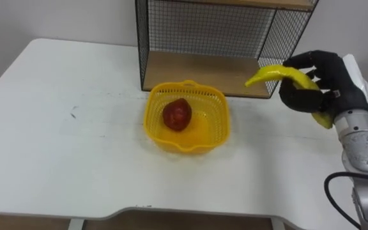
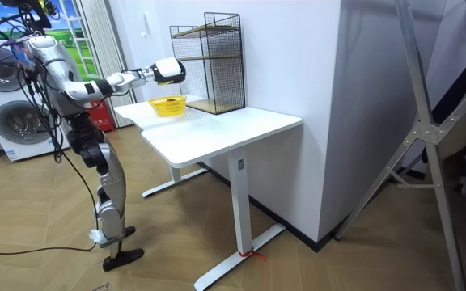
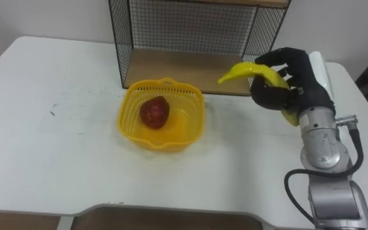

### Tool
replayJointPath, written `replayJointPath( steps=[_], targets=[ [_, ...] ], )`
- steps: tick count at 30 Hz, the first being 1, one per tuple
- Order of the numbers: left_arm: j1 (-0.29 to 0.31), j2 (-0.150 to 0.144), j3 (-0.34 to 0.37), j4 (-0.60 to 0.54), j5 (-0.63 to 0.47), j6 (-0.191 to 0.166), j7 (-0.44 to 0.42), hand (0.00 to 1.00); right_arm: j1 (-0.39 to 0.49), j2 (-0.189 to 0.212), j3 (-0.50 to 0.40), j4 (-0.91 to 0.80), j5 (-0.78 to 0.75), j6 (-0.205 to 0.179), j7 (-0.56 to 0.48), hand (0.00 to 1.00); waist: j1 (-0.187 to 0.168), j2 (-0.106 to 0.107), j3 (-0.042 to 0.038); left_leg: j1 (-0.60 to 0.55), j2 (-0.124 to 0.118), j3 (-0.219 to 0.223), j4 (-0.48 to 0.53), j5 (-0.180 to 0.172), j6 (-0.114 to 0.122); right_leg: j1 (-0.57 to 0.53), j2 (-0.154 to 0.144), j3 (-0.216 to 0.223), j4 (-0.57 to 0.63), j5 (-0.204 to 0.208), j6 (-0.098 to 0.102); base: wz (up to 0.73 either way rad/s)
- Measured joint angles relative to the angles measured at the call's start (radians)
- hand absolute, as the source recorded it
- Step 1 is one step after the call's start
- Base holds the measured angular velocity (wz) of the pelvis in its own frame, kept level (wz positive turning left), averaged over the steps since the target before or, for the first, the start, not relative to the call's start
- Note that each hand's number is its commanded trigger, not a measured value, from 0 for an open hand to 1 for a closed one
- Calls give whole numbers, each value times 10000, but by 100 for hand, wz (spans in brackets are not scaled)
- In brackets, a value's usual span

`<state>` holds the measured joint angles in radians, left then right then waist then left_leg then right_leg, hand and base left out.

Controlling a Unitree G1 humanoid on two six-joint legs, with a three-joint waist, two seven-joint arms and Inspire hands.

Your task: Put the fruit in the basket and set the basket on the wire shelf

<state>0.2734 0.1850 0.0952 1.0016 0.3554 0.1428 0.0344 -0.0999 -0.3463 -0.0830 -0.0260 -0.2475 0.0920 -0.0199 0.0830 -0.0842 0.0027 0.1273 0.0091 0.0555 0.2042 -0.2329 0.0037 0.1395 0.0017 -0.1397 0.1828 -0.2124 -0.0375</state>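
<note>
A yellow plastic basket [image 1: 221, 102] sits on the white table [image 1: 62, 147] just in front of the wire shelf [image 1: 190, 70]. A red fruit [image 1: 177, 115] lies inside the basket. My right hand [image 1: 328, 76] is raised to the right of the basket, fingers curled round a yellow banana [image 1: 275, 73] whose tip points left toward the basket. In the right eye view the basket [image 3: 197, 105], the red fruit [image 3: 154, 112], the banana [image 3: 243, 70] and the right hand [image 3: 302, 80] stand the same way. The room view shows the basket [image 2: 168, 106] and the raised right hand [image 2: 169, 71].
The black wire shelf [image 3: 171, 64] has a wooden bottom board and stands at the table's back, against the wall. In the room view I stand at the table's end near washing machines [image 2: 6, 113]. The table's left half is bare.
</note>
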Motion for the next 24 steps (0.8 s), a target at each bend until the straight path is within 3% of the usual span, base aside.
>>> replayJointPath(
  steps=[11,24],
  targets=[
    [-75,-21,-70,15,-16,2,3,0,-91,38,1353,-1061,-430,-30,913,100,116,-26,12,-121,23,-3,-37,0,-1,-101,-2,-6,42,2,0,0],
    [-257,84,-797,5,-21,-78,2,0,-409,131,2387,-1035,-1304,-31,1778,100,502,-105,57,-187,15,-23,6,0,0,-198,-65,-142,61,2,0,1]
  ],
)
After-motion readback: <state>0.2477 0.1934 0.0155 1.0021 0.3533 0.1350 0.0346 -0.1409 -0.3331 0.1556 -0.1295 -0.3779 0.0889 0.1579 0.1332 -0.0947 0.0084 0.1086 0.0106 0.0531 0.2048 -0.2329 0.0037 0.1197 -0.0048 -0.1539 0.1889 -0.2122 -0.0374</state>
